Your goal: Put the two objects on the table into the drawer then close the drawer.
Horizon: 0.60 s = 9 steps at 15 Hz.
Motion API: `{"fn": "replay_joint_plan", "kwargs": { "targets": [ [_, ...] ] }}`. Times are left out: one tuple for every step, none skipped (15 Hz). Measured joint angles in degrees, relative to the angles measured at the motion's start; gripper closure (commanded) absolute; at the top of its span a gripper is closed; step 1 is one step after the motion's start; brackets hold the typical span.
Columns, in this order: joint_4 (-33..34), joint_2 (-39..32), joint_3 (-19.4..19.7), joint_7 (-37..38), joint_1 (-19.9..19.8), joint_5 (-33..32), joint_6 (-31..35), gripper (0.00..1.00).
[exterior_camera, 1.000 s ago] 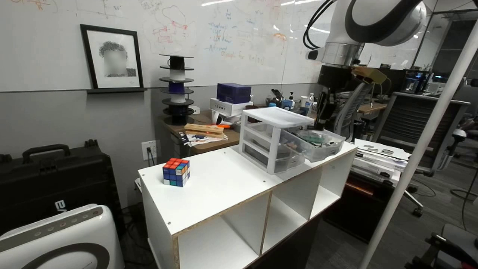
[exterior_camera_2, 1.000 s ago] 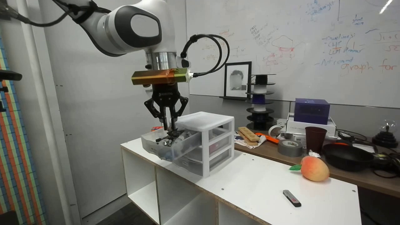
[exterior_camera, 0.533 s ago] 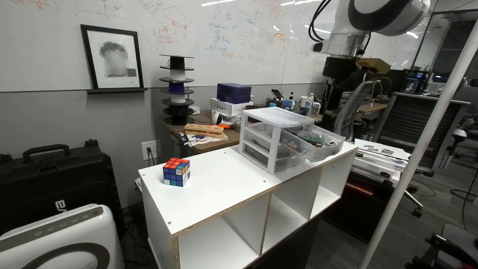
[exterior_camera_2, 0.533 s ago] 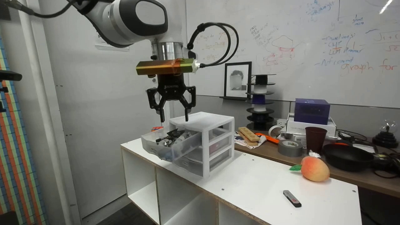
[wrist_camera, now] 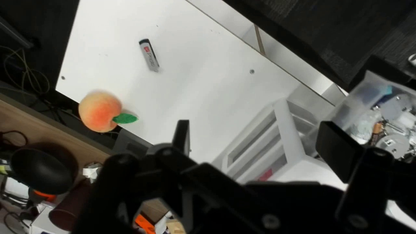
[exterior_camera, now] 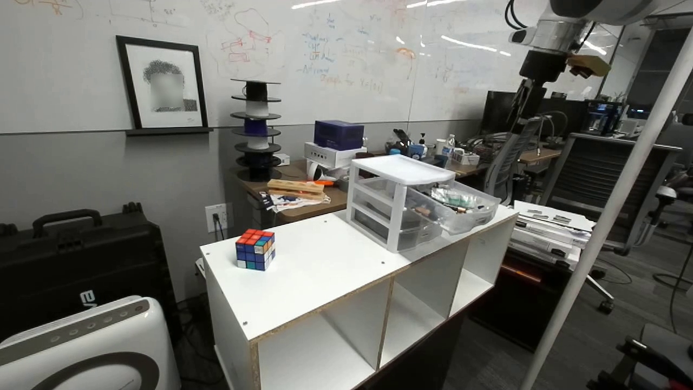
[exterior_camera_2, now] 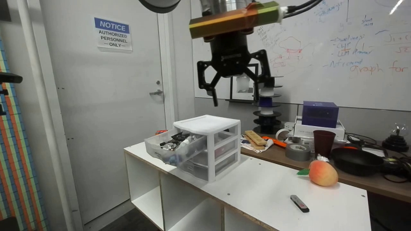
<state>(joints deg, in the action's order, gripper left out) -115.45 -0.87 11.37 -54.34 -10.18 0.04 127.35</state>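
Note:
My gripper (exterior_camera_2: 235,102) hangs above the white drawer unit (exterior_camera_2: 205,123), open, its fingers wide apart with nothing between them. In the wrist view the gripper (wrist_camera: 255,136) frames that unit's side. The translucent drawer (exterior_camera_2: 151,146) is pulled out and holds loose clutter; a battery (wrist_camera: 376,131) shows among it. On the white table (exterior_camera_2: 257,179) lie a peach (exterior_camera_2: 323,173) with a green leaf and a small grey-and-black stick (exterior_camera_2: 300,203); both show in the wrist view too. At the table's opposite end sits a Rubik's cube (exterior_camera: 255,249).
A brown desk (exterior_camera_2: 289,162) runs behind the table, holding a tape roll (exterior_camera_2: 298,151), a dark cup (exterior_camera_2: 323,144) and a black pan (exterior_camera_2: 357,161). A stack of spools (exterior_camera_2: 266,106) rises at the back. A white pole (exterior_camera: 612,216) slants beside the table.
A second ago the fingers were close together, down at the drawer's contents. They have spread, and the gripper has risen and moved over the unit toward the peach's side.

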Motion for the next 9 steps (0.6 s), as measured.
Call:
{"fn": "replay_joint_plan", "kwargs": {
  "targets": [
    [1.7,-1.9,0.7,-2.6,-1.0,0.3,-0.6,0.00],
    [3.6,-4.3,1.2,-4.9,-1.9,0.5,-1.4,0.00],
    [5.7,-7.3,1.3,-7.0,-3.0,0.8,-2.2,0.00],
    [7.9,-10.3,1.2,-8.8,-3.8,1.1,-2.9,0.00],
    [10.3,-13.6,1.0,-10.2,-4.5,1.4,-3.6,0.00],
    [12.8,-16.9,0.6,-11.3,-5.2,1.6,-4.1,0.00],
    [15.2,-20.2,-0.1,-12.3,-5.9,1.7,-4.4,0.00],
    [17.8,-23.3,-0.9,-13.0,-6.7,1.7,-4.5,0.00],
    [20.5,-26.3,-1.8,-13.6,-7.4,1.7,-4.5,0.00]
  ]
}}
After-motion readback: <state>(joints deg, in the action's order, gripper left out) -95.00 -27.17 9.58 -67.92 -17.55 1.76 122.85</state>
